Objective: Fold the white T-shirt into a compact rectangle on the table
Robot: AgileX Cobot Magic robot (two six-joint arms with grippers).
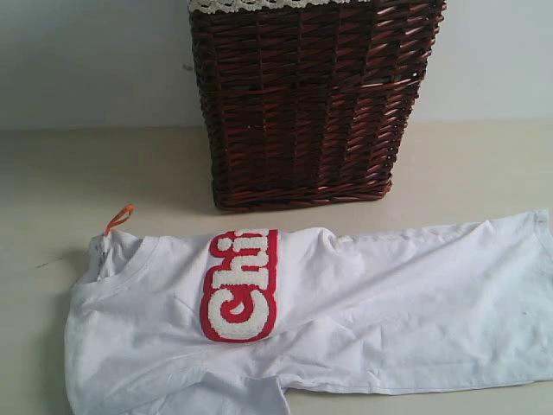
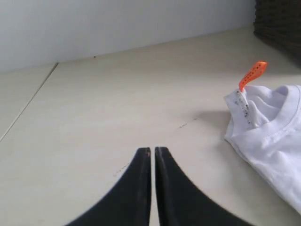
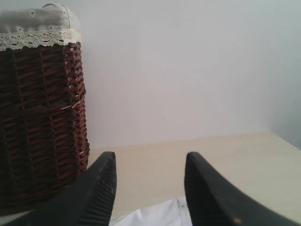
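Observation:
The white T-shirt lies spread sideways on the pale beige table, its collar at the left and its hem at the right. Fuzzy white letters outlined in red sit on the chest, partly folded under. An orange collar tag sticks up at the neck. Neither gripper shows in the exterior view. In the left wrist view my left gripper is shut with nothing in it, over bare table short of the collar and orange tag. My right gripper is open above a shirt edge.
A dark wicker basket with white lace trim stands behind the shirt against the pale wall; it also shows beside the right gripper, basket. The shirt runs off the front edge of the exterior view.

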